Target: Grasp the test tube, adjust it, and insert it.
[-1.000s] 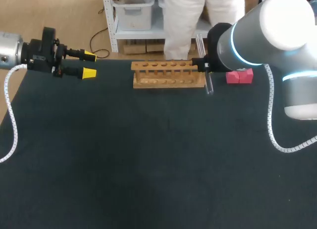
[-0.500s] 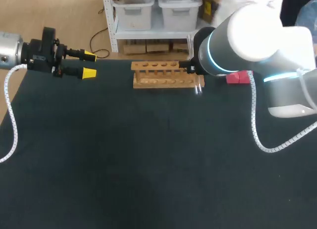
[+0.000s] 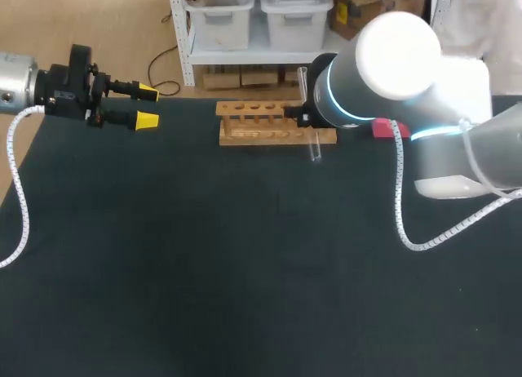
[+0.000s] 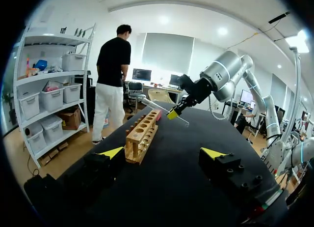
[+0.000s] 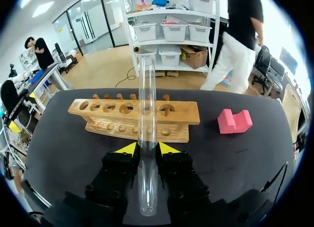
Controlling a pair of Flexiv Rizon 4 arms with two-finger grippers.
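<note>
Test tube (image 5: 147, 89) first: clamped at a strong tilt between the yellow tips of the right gripper (image 5: 146, 148), by the right end of the rack (image 5: 132, 114), not yet in a hole. On to the dark table (image 3: 245, 295), one rack toward its far edge. Right arm (image 3: 391, 59) looming over the rack's right end from above, hiding its own fingers there; only the wrist view giving the grip away. One pink block (image 5: 234, 121) just right of the rack, half covered from overhead. Left gripper (image 3: 147, 105) well left of the rack, tips wide apart. From that wrist, tube seen tilted beyond the rack's far end.
</note>
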